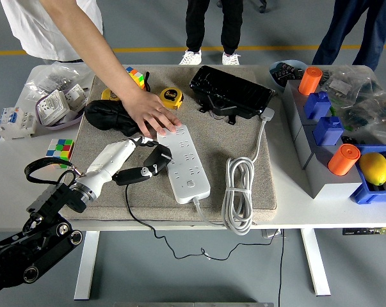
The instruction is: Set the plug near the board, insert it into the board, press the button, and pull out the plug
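The white power strip (187, 167) lies on the grey mat, its cord coiled to the right. A person's hand (151, 117) presses down on the strip's far end. The black plug (136, 173) lies tilted at the strip's left edge, its head against the strip and its thin black cable (134, 214) running off the table's front. My left hand (155, 154), at the end of a white forearm, sits on the plug's head with its fingers curled around it. Black fingers and black plug merge, so the exact hold is hard to see. My right arm is out of view.
A black pouch (106, 115), a yellow tape measure (171, 97) and a black case (232, 91) lie at the mat's back. A Rubik's cube (59, 148) sits left of the mat. Blue bins (327, 128), orange cylinders and a lemon (374, 167) stand at the right.
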Controlling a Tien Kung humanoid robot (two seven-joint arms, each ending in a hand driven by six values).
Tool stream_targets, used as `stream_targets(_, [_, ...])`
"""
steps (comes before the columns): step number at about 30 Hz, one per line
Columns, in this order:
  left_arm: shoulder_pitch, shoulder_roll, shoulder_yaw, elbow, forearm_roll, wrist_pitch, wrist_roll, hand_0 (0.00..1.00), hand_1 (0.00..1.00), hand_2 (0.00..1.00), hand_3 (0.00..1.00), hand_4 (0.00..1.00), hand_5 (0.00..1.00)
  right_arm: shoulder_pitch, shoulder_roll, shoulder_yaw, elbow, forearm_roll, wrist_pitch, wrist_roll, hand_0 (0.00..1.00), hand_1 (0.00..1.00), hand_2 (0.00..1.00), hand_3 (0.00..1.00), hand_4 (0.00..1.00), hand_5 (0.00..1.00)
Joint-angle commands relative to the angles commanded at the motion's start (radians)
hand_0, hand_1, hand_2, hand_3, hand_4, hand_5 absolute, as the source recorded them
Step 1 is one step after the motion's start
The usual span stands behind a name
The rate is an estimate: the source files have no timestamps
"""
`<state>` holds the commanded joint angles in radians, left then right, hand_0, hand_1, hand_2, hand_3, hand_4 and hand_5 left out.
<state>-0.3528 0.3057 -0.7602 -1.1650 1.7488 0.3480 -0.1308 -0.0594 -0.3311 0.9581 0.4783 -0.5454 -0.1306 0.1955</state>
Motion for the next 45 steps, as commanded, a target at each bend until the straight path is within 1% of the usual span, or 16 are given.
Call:
stream_targets(11, [-0.008, -0.003, 0.025, -0.005, -0.002, 0.001, -0.006, 0.755, 0.791, 0.784, 0.760, 0.817, 0.813, 0.002, -0.002, -0.003, 0.000, 0.000, 0.000, 0.001, 0.613, 0.612, 0.571, 0.536, 0.667, 0.196])
stream_targets(25, [-0.018, 0.003, 0.041, -0.018, 0.000, -0.003, -0.011, 0.747, 0.785, 0.773, 0.749, 0.815, 0.810, 0.004, -0.005, -0.010, 0.000, 0.001, 0.000, 0.001, 0.614, 0.610, 0.570, 0.537, 0.668, 0.189])
stream_targets(32, [-0.044, -0.006, 0.068, -0.015, 0.002, -0.013, 0.005, 0.745, 0.783, 0.773, 0.747, 0.816, 0.808, 0.001, -0.006, -0.011, -0.001, 0.001, 0.000, 0.002, 0.613, 0.610, 0.570, 0.536, 0.667, 0.189])
stream_targets(38, [-0.071, -0.016, 0.104, -0.013, 0.003, -0.017, 0.014, 0.738, 0.780, 0.769, 0.745, 0.816, 0.806, 0.000, -0.004, -0.008, -0.001, 0.001, 0.000, 0.002, 0.612, 0.610, 0.570, 0.536, 0.666, 0.188])
stream_targets(45, [-0.086, -0.021, 0.116, -0.013, 0.008, -0.021, 0.025, 0.733, 0.778, 0.767, 0.741, 0.817, 0.804, 0.000, -0.001, -0.005, -0.003, 0.002, 0.000, 0.001, 0.614, 0.610, 0.570, 0.536, 0.667, 0.188])
